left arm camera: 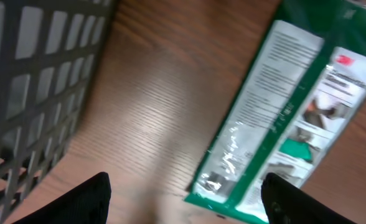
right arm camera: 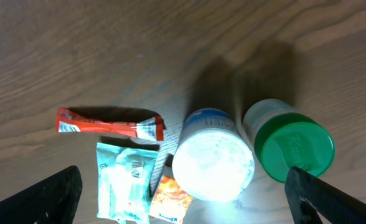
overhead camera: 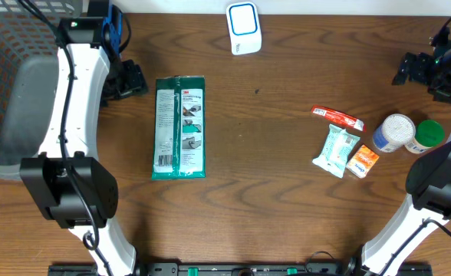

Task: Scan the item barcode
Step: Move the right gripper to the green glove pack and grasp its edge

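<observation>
A flat green-and-white package [overhead camera: 179, 127] lies lengthwise on the wooden table, left of centre, with a barcode near its front end. In the left wrist view the package [left arm camera: 282, 118] fills the right side, blurred. My left gripper [overhead camera: 127, 80] hangs open just left of the package's far end, holding nothing; in its own view that gripper [left arm camera: 186, 205] shows bare table and the package's corner between its fingers. A white-and-blue scanner [overhead camera: 243, 28] stands at the back edge. My right gripper [overhead camera: 423, 70] is open at the far right, and in its view [right arm camera: 189, 202] hangs above a cluster of small items.
A dark mesh basket [overhead camera: 14, 84] sits at the far left, its wall [left arm camera: 33, 93] close to my left gripper. At the right lie a red sachet [right arm camera: 108, 124], a pale green packet [right arm camera: 126, 180], an orange packet [right arm camera: 170, 200], a white-lidded jar [right arm camera: 213, 163] and a green-lidded bottle [right arm camera: 292, 148].
</observation>
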You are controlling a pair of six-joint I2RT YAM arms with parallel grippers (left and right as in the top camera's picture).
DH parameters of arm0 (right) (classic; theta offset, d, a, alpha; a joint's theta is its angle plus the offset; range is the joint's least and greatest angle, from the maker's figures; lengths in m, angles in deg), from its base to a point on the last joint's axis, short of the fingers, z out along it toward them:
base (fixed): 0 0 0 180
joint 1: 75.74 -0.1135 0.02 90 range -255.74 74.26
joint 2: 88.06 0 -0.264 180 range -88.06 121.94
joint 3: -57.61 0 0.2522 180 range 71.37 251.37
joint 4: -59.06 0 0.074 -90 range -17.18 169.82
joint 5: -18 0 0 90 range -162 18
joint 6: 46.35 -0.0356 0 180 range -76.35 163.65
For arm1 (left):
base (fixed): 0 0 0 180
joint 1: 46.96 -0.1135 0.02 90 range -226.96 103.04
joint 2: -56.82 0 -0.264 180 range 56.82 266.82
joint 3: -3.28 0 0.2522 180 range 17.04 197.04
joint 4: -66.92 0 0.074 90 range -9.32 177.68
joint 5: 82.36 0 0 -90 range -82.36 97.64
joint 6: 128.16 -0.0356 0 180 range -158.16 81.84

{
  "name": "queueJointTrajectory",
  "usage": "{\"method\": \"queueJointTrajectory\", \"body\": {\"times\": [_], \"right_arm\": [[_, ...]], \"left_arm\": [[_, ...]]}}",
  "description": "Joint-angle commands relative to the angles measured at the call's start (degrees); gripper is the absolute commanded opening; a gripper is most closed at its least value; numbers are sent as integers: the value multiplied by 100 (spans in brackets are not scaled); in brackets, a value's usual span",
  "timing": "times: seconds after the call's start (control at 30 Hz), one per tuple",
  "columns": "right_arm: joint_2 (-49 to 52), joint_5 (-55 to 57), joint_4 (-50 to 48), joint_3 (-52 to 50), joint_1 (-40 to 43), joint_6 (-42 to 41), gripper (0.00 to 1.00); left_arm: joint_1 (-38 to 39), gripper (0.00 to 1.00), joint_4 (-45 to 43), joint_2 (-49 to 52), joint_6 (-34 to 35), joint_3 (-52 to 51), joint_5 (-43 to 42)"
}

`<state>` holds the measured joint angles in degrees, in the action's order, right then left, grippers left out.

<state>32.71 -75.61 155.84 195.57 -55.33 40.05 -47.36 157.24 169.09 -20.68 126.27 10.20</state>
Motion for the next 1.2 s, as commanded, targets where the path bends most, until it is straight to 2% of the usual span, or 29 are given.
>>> {"method": "queueJointTrajectory", "body": {"times": [0.0,0.03,0.07,0.1,0.23,0.33,0.37,0.53,0.63,0.83,1.0,1.17], "right_arm": [[-114,-61,-33,66,-4,-111,99],[-114,-131,-76,66,-4,-111,99],[-114,-343,-168,66,-7,-114,99],[-114,-522,-221,66,-7,-114,99],[-120,-2507,116,59,-11,-50,97],[-109,-3952,424,-92,-269,621,71],[-109,-4002,509,-127,-400,691,70],[-107,-3919,280,-562,-1613,636,81],[-107,-3705,-229,-876,-2312,173,85],[-107,-3222,-1926,-1834,-3547,-935,84],[-107,-3121,-3405,-2664,-4304,-1172,83],[-107,-1982,-4605,-3331,-4996,-1722,84]], "left_arm": [[-57,67,-136,17,-118,-358,308],[-57,51,-192,17,-127,-433,308],[-57,24,-260,17,-140,-520,308],[-55,9,-302,17,-140,-560,308],[-55,7,-461,17,-133,-605,302],[-55,7,-605,26,-101,-614,278],[-55,7,-658,26,-79,-640,262],[-48,8,-1073,37,79,-1121,0],[-48,8,-1370,37,79,-1563,-63],[-42,8,-2079,39,76,-2380,-68],[-42,7,-2514,46,76,-2758,-273],[-37,7,-3195,46,57,-3445,-350]]}}
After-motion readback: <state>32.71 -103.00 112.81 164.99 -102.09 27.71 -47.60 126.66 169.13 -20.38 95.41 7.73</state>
